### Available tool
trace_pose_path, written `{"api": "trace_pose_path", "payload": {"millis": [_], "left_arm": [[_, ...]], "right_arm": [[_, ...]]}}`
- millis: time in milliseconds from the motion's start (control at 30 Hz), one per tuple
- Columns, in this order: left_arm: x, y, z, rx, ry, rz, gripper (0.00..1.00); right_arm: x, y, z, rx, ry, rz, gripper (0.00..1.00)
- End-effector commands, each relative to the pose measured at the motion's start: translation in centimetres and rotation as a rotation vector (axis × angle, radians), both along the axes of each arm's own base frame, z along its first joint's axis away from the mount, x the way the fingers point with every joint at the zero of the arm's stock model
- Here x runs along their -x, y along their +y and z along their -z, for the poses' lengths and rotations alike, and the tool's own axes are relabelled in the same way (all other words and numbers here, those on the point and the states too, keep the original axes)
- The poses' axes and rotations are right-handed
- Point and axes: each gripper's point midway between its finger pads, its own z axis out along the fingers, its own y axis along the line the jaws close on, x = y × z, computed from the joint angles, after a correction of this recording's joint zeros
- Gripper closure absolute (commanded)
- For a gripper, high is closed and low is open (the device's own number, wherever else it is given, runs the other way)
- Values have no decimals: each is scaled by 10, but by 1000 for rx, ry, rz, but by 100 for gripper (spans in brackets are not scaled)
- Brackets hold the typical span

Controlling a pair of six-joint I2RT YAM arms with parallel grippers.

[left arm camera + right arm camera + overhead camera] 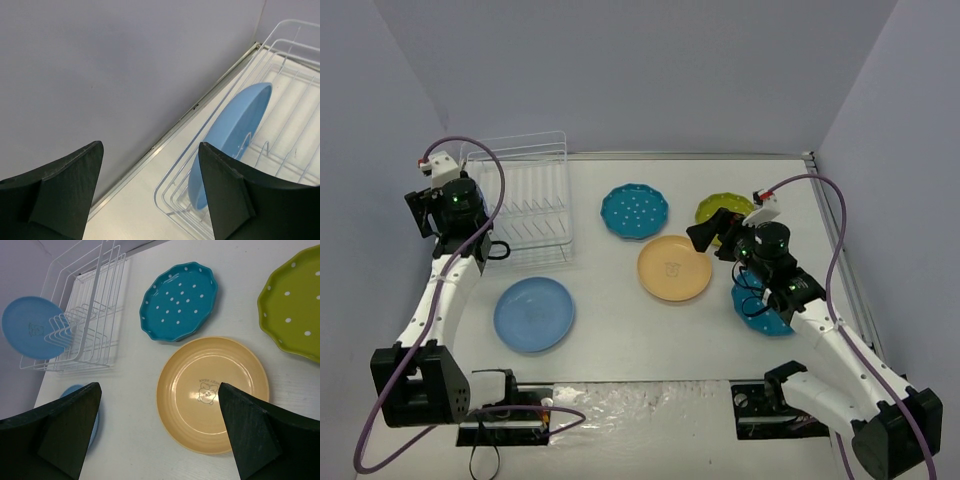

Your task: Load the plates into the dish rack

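My left gripper (432, 203) is open and empty, raised by the left end of the white wire dish rack (532, 200). In the left wrist view the gripper (150, 145) hangs above a light blue plate (235, 132) that stands on edge in the rack (295, 125). My right gripper (706, 232) is open and empty above the orange-yellow plate (674, 268). In the right wrist view the gripper (159, 387) is over that plate's (212, 392) left rim. A second light blue plate (534, 314), a teal dotted plate (634, 211) and the lime plate (718, 206) lie flat on the table. Another teal dotted plate (760, 312) lies partly under my right arm.
The right wrist view also shows the rack (92, 315) with the standing blue plate (29, 326), the teal plate (179, 301) and the lime plate (292, 315). Grey walls close the table on the left, back and right. The left wall is close beside the rack.
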Motion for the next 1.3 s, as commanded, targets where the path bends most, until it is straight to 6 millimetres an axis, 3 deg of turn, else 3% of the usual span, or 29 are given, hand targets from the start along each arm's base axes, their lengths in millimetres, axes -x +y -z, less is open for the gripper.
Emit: {"api": "trace_pose_path", "payload": {"millis": [0, 167, 367, 500, 567, 600, 667, 700, 833, 1033, 1267], "left_arm": [[-2, -6, -54, 19, -159, 27, 26], [-2, -8, -59, 47, -173, 33, 25], [8, -25, -82, 143, -155, 104, 23], [16, -50, -99, 250, -175, 212, 23], [30, -70, -107, 329, -160, 301, 23], [34, -77, -109, 365, -166, 323, 23], [44, -96, -108, 422, -145, 410, 23], [52, -103, -110, 450, -155, 436, 23], [74, -125, -103, 525, -150, 523, 23], [96, -134, -97, 539, -131, 574, 23], [104, -146, -85, 581, -121, 624, 23]], "right_arm": [[-5, 10, -24, -33, -66, -23, 0], [-6, 17, -21, -27, -58, -47, 0], [-2, 46, -4, -31, -6, -149, 0], [5, 81, 12, -71, 39, -240, 0], [11, 113, 24, -57, 69, -289, 0], [23, 138, 42, -32, 108, -345, 1], [24, 165, 58, -13, 132, -366, 2], [35, 184, 66, -6, 147, -406, 3], [41, 229, 103, -2, 212, -454, 7], [55, 277, 140, 8, 267, -532, 11], [62, 314, 157, 17, 291, -569, 12]]}}
